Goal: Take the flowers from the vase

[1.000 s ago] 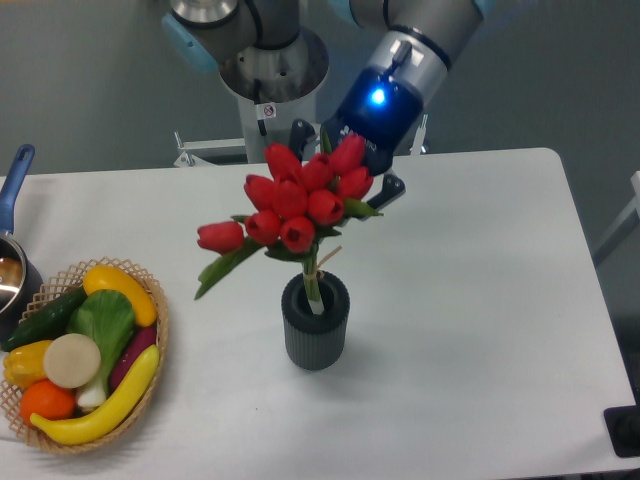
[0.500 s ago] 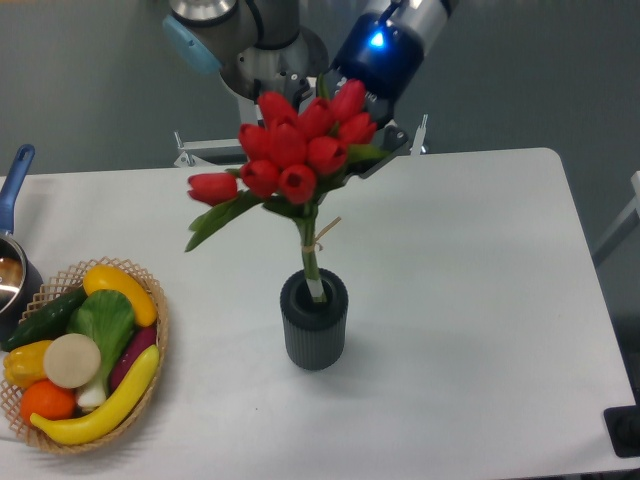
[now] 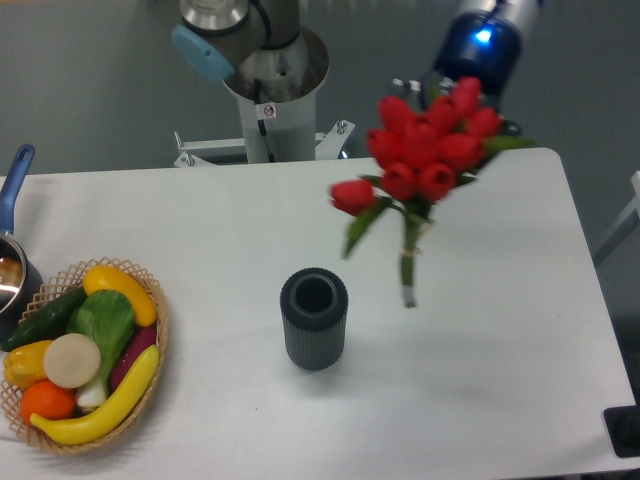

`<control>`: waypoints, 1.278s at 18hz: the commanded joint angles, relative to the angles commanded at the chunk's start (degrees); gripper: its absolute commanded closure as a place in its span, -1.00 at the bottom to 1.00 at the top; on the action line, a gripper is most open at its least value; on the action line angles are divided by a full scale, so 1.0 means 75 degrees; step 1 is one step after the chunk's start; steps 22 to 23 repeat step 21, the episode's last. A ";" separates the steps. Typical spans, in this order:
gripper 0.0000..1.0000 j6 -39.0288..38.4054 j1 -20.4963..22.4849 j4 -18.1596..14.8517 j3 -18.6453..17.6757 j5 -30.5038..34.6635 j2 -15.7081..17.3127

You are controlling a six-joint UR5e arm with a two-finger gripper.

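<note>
The flowers (image 3: 425,160) are being carried in the air, clear of the vase (image 3: 314,318) and to its right, with the stem ends hanging free above the white surface (image 3: 500,330). Half a second earlier the stems were still standing in the vase's mouth; now they are fully out, and the bunch has been shifted to the right and slightly up. One red bud is being held out to the left of the cluster, with green leaves drooping beneath it.

The gripper (image 3: 470,85) is being kept behind the top of the bunch, below the blue-lit wrist, and has moved to the right along with the flowers. The jaws are hidden by the buds, so it cannot be told from this view how they stand, though the bunch is plainly being held up there.

The vase is being left upright at the same spot on the surface, its round mouth now open and dark. The basket (image 3: 160,330) of vegetables and the pot (image 3: 12,265) at the left edge are remaining unmoved.
</note>
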 joint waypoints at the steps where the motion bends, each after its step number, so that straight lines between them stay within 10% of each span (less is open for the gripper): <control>1: 0.12 0.0164 0.0070 -0.0011 0.0094 0.0000 -0.0164; 7: 0.12 0.0563 0.0095 0.0024 0.0540 0.0047 -0.0798; 23: 0.12 0.0576 0.0118 0.0000 0.0505 0.0059 -0.0810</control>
